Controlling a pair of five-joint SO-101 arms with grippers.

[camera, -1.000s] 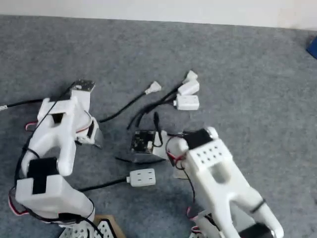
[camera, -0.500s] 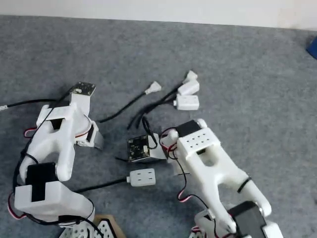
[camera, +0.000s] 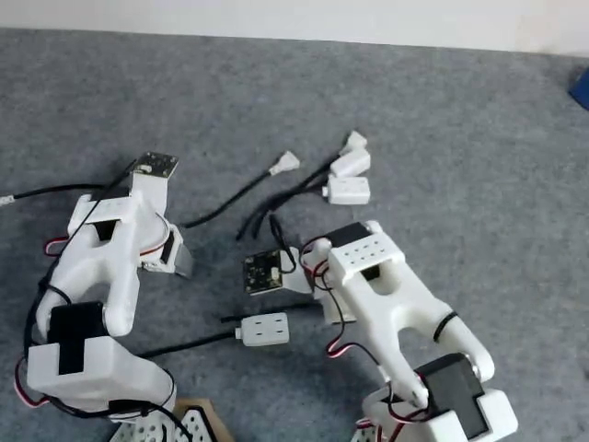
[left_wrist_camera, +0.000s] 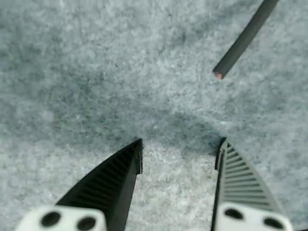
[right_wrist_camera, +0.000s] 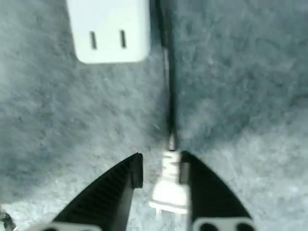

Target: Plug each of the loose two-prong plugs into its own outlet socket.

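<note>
High view: the socket [camera: 264, 329] is lying face up on the carpet [camera: 460, 138]. The right arm [camera: 368, 267] is bending down just beside the socket. A thin black cable [camera: 267, 314] is running along the socket's far edge and passing under that arm. The left gripper [camera: 177, 261] is hanging well apart from the socket, so the right arm is the nearer one.

Left wrist view: the left gripper [left_wrist_camera: 181, 144] is standing wide over bare carpet, holding nothing. A cut cable end [left_wrist_camera: 240, 43] is lying ahead of its tips.

Right wrist view: the right gripper [right_wrist_camera: 162, 161] is sitting narrow around the plug [right_wrist_camera: 168, 190]. The plug is lying against one finger, with a thin gap showing at the other, so it is not yet gripped. The socket is lying straight ahead of the tips and a little to one side, its two slots facing up at the camera. The plug's long axis is pointing toward the socket, but cable-end first. Its cable is running on past the socket's side, and its prongs are facing back toward the wrist, away from the socket. The coming move is likely calling for a lift and a turn, to bring the prongs down onto the slots
</note>
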